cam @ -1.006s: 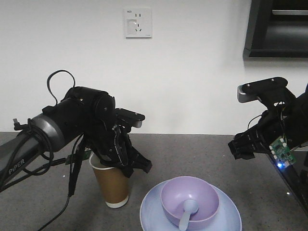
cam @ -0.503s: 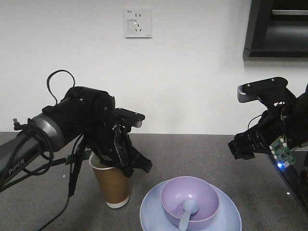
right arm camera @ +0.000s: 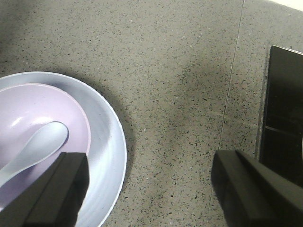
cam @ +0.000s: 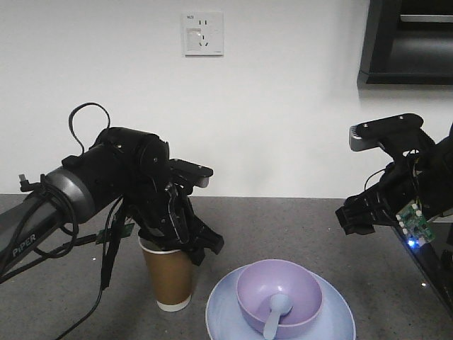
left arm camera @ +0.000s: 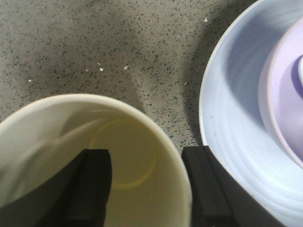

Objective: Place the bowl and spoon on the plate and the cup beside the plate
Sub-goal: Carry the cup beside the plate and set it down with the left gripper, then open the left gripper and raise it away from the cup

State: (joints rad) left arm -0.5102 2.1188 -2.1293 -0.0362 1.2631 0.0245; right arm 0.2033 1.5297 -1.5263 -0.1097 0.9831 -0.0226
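Left hand sat at the cup, one finger inside the rim and the other finger outside, open with the cup wall between them. Right hand hovered above the desk to the right of the plate, fingers spread wide apart with nothing between them; in the right wrist view bare desk and the plate's edge showed in the gap.

Counts: one cup, one plate, one bowl, one spoon, two hands.

Cup stood upright on the desk just left of the plate, near it; whether they touched could not be told. Left wrist view showed a strip of desk between cup rim and plate rim. Bowl sat on the plate, roughly centred. Spoon lay in the bowl, scoop on the bowl floor, handle pointing toward the camera over the near rim.

Against the earlier frames: cup and left hand had shifted slightly to the right and lower, closer to the plate; the cup base sat nearer the front edge of the view. Plate, bowl and spoon unchanged. Right hand in the same spot, same spread.

White wall socket on the wall behind, dark cabinet top right.
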